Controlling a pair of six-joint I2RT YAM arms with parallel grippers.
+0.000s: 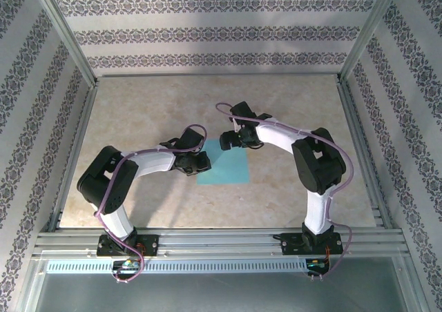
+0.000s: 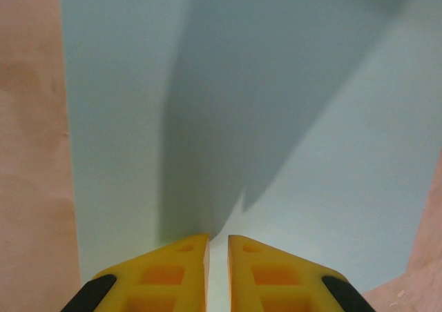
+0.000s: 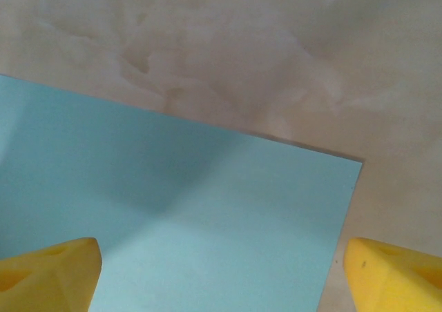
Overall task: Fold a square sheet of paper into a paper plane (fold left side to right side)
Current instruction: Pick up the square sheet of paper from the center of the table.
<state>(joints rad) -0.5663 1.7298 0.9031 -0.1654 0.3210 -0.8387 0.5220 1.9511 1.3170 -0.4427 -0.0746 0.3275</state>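
Square sheet of paper (image 1: 224,168): turquoise, flat at table (image 1: 138,112) centre. Left gripper (image 2: 218,237): over sheet, jaws almost together; hold on paper indeterminable. Right gripper (image 3: 221,250): jaws wide apart above sheet corner, empty.

A beige, marble-patterned bench (image 1: 138,201) lies unevenly lit between three walls (image 1: 207,32) papered in pale stripes and dark floral bands, bordered by a silver aluminium frame (image 1: 221,241) with slanting corner posts
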